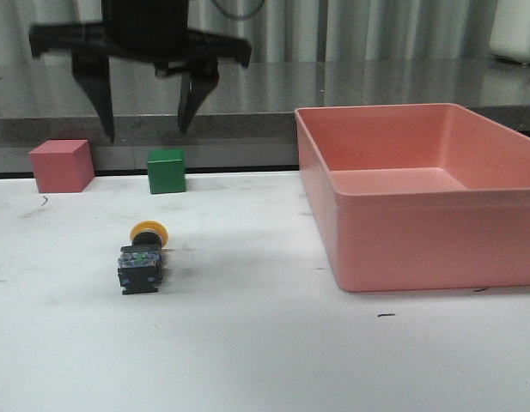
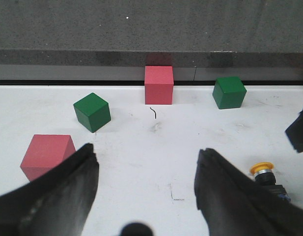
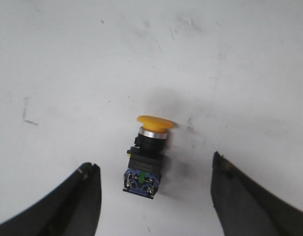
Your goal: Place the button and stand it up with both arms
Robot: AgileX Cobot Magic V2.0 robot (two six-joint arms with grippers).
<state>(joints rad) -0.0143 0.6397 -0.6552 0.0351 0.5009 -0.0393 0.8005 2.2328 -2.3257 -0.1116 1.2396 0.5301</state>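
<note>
Button [image 1: 143, 257] is seen lying on its side on the white worktop [image 1: 265, 360], with the yellow cap pointing away and the bluish base nearest the front camera. It has not been stood up, so the standing step is judged to be left to do. It is out on the worktop and not in the pink bin [image 1: 419, 193], so the placing part may be done, but that cannot be told for sure.

In the right wrist view the button [image 3: 145, 157] is seen between the right jaws [image 3: 153, 196], a little nearer one finger than the other. The right jaws are spread wide. Nothing is held and the button is not touched by them.

In the left wrist view the left jaws [image 2: 146, 182] are spread wide too, and nothing is held. The button [image 2: 265, 177] is seen just outside one finger, partly hidden by it. Bare worktop lies between these jaws.

Farther off, past the left jaws, two red cubes [image 2: 158, 84] and two green cubes [image 2: 229, 92] are seen near the grey back ledge. In the front view one set of open jaws [image 1: 146, 81] hangs high above the button; it belongs to the right arm.
</note>
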